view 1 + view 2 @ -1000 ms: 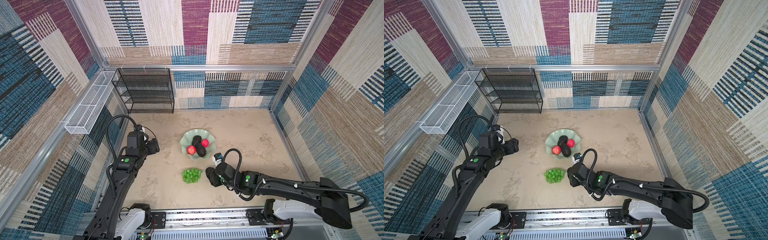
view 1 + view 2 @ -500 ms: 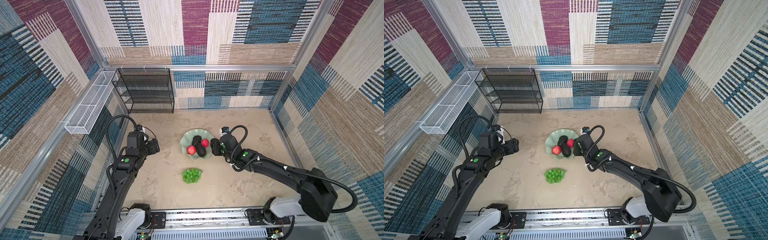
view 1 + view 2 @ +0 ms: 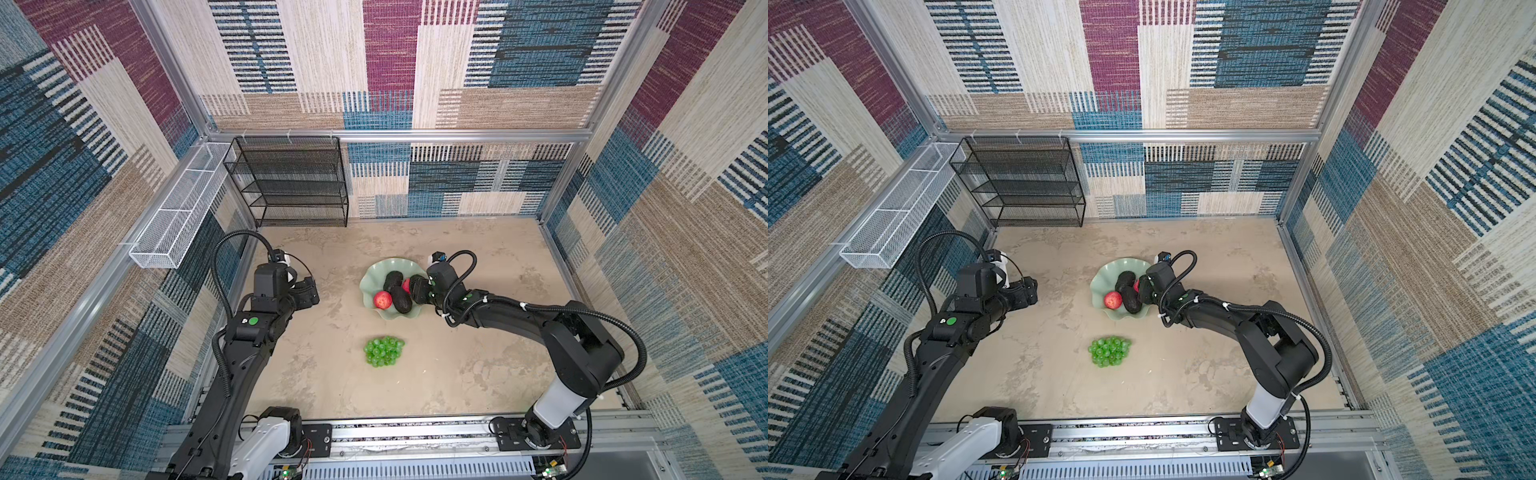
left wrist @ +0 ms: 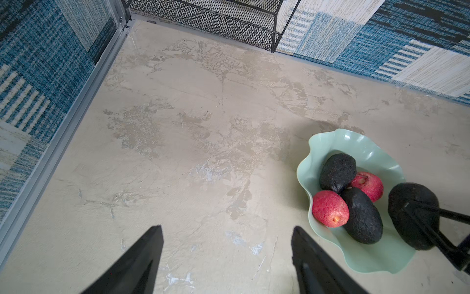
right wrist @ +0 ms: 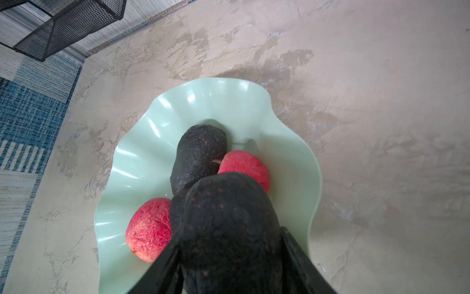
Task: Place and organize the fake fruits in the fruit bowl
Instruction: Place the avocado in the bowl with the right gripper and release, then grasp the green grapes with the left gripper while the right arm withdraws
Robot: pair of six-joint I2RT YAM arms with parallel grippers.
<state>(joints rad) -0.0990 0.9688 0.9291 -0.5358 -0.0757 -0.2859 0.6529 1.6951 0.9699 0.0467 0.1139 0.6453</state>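
Note:
The pale green fruit bowl [image 3: 368,282] [image 3: 1100,282] [image 5: 142,152] sits mid-table. Two dark avocados [image 3: 392,280] [image 3: 401,301] and two red fruits [image 3: 383,300] [image 5: 244,165] lie in it. My right gripper [image 3: 417,291] [image 5: 229,239] hangs over the bowl's right part, shut on a third avocado [image 5: 226,224] [image 4: 409,203], a finger on each side. The green grapes [image 3: 383,351] [image 3: 1108,351] lie on the table in front of the bowl. My left gripper [image 3: 309,291] [image 4: 226,229] stands open and empty, left of the bowl.
A black mesh rack [image 3: 291,183] stands at the back left against the wall. A white mesh basket [image 3: 178,216] hangs on the left wall. Patterned walls close in the table on three sides.
My right gripper has carried the avocado from the table's front, beside the grapes, back over the bowl. The left arm has not moved.

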